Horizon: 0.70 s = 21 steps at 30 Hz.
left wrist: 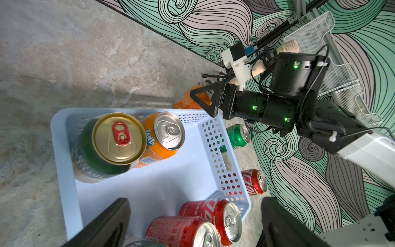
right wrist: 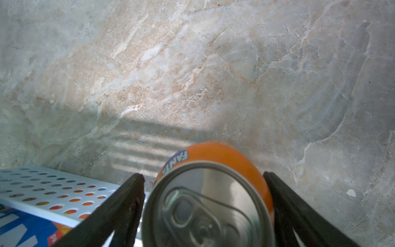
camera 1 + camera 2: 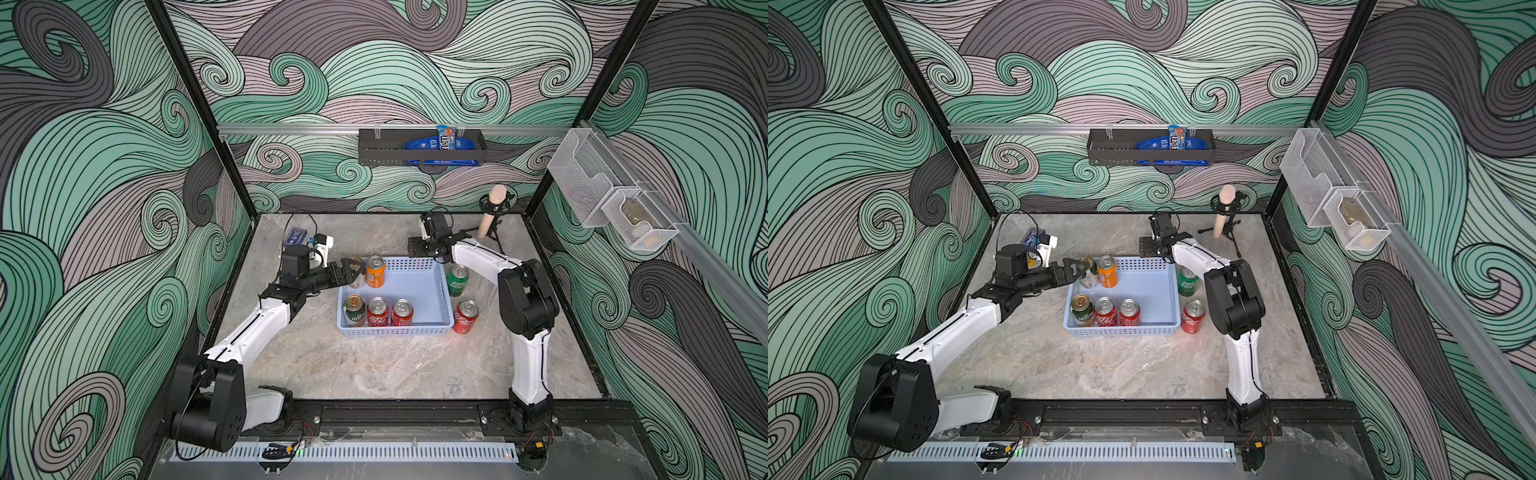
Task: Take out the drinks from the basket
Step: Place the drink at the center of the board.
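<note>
A marble-patterned table [image 3: 332, 365] fills the lower middle of both top views, with a shallow light-blue basket [image 3: 432, 291] of perforated plastic at the centre of the frame. Five small aluminium cans stand upright in its left half. Along the lower wall are a green-and-cream can [image 3: 354, 311] with a gold top, a red can [image 3: 377, 312] and another red can [image 3: 402, 313]. In the upper left corner are a second gold-topped can [image 1: 118, 139] and an orange can [image 3: 375, 272]. Three cans are already out. A bright green can [image 3: 457, 280] and a third red can [image 3: 466, 316] sit just right of the basket, and a second orange can [image 2: 213, 192] stands on the table just beyond the basket's upper wall. The right gripper [image 2: 203, 174] straddles that orange can with its jaws parted and a gap showing on one side, so it appears to be releasing rather than carrying. The left gripper [image 3: 352, 271] reaches in from the left of the frame. Its jaws are spread wide and empty, aimed at the corner gold-topped can, which is likely the next pick.
</note>
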### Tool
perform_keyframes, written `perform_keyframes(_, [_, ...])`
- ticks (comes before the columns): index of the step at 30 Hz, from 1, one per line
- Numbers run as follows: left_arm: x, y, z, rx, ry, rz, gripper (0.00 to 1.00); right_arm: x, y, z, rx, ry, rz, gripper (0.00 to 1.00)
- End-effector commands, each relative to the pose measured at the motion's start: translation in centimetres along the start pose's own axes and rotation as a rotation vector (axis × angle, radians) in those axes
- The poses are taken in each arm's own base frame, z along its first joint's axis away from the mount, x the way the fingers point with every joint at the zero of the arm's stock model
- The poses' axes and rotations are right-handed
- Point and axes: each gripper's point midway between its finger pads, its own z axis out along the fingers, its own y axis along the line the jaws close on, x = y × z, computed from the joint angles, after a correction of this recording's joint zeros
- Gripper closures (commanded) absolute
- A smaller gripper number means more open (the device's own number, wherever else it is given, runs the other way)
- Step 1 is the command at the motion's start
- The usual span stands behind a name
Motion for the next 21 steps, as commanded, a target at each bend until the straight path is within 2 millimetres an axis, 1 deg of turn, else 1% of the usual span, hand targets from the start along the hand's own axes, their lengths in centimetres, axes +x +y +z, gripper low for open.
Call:
perform_keyframes(1, [-0.5,0.3,0.0,-0.026,-0.006,0.007,0.02,-0.9,0.7,-1.2,-0.029,-0.035,0.008,0.11])
perform_keyframes(5, [-0.7,0.7,-0.3,-0.062,-0.016,0.017,0.02,-2.1,0.4,-2.6,-0.010,-0.075,0.014,0.06])
perform_keyframes(7, [-1.0,0.8,-0.4,-0.077,-0.027,0.023,0.02,-2.9,0.4,-3.7,-0.007,-0.101,0.014,0.05])
perform_keyframes(12, [-1.1,1.1,-0.7,-0.099,-0.039,0.027,0.02,-5.1,0.6,-7.2,-0.021,-0.178,0.005,0.04])
perform_keyframes(16, [-1.3,1.3,-1.0,-0.123,-0.052,0.039,0.02,-5.5,0.7,-9.8,-0.040,-0.211,-0.007,0.04])
perform_keyframes(17, [-1.4,1.3,-1.0,-0.126,-0.055,0.042,0.02,-5.4,0.8,-10.2,-0.046,-0.214,-0.011,0.04])
perform_keyframes(21, [-1.5,1.2,-1.4,-0.144,-0.054,0.055,0.02,-5.0,1.2,-13.2,-0.095,-0.243,-0.032,0.06])
